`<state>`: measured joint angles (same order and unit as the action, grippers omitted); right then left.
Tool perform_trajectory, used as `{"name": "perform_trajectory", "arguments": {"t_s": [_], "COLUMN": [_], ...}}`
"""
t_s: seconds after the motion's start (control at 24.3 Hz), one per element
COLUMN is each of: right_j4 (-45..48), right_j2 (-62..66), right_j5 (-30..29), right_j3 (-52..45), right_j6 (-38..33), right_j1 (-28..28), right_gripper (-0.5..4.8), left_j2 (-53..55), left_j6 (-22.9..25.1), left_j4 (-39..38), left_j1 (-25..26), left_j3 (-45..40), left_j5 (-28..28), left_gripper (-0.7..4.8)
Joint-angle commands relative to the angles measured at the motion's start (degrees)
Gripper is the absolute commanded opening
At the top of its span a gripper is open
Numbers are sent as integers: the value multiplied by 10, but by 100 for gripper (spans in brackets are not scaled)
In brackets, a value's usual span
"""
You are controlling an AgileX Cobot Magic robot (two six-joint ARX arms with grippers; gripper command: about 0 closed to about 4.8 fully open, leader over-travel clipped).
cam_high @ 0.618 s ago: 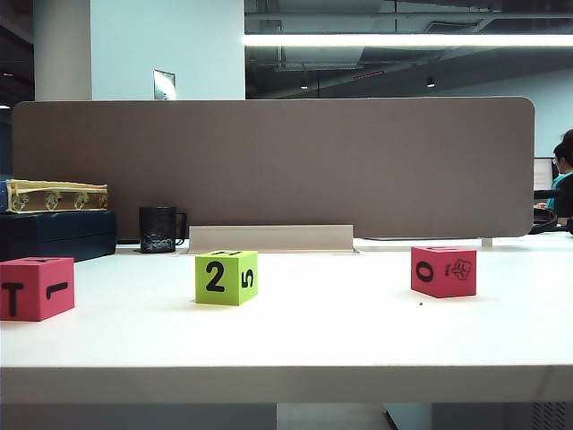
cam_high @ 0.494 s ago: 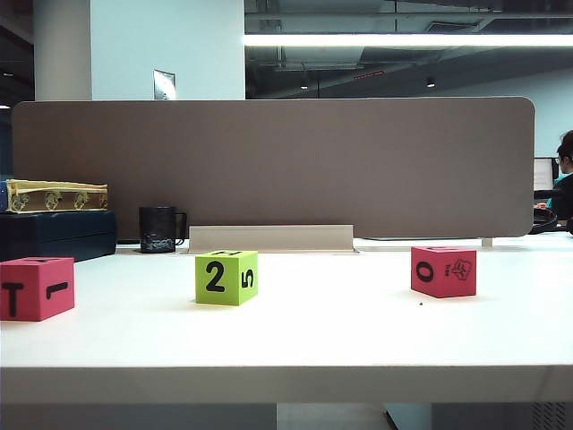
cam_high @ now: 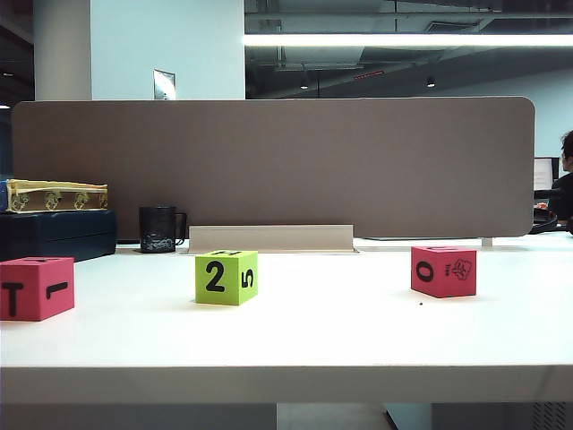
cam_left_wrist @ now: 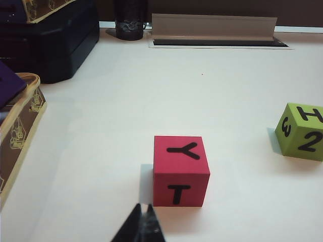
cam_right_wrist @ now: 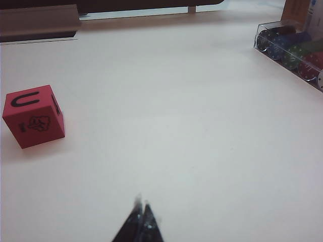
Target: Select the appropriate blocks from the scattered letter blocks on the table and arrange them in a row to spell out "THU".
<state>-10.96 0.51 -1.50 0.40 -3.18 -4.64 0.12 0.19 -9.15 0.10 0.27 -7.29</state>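
Left gripper and right gripper: fingertips pressed together, both low in their wrist frames, holding nothing.

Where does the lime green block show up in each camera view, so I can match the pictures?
Exterior view: the lime green block sits left of centre on the table, showing 2 and 5.
Left wrist view: at the right edge, showing H, 2 and 3, right of the red T block.
Right wrist view: not in it.
Shared landmark: the black mug shows in the exterior and left wrist views.
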Motion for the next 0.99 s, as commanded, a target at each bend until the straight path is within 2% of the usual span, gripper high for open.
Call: {"name": "perform_trajectory", "arguments": {"t_s": [0.04, 0.16, 0.25, 0.37, 0.58, 0.74, 0.99], "right_j4": [14, 23, 28, 47, 56, 61, 71], "right_j2": [-6, -6, -6, -6, -6, -6, -6], "right_j5": [-15, -51, -87, -171, -200, -231, -243], "right_j3": [-3, -3, -3, -3, -3, -3, 27], "right_j6": [-2, -7, -48, -76, -78, -139, -158], "right_j1": [0, 0, 0, 0, 0, 0, 1], "right_gripper": [-4, -5, -4, -5, -4, -5, -5], "left_j2": [0, 0, 0, 0, 0, 0, 0], "left_j6": [-19, -73, -102, -130, -132, -192, -203], "left_j4": [-6, -2, 4, 16, 26, 57, 49], "left_j1": [1, 1, 1, 1, 1, 1, 0], "left_j3": [1, 1, 1, 1, 1, 3, 31], "left_j5": [-15, -35, -53, -76, -69, -69, -71], "left_gripper": [-5, -5, -5, -5, -6, -6, -6]}}
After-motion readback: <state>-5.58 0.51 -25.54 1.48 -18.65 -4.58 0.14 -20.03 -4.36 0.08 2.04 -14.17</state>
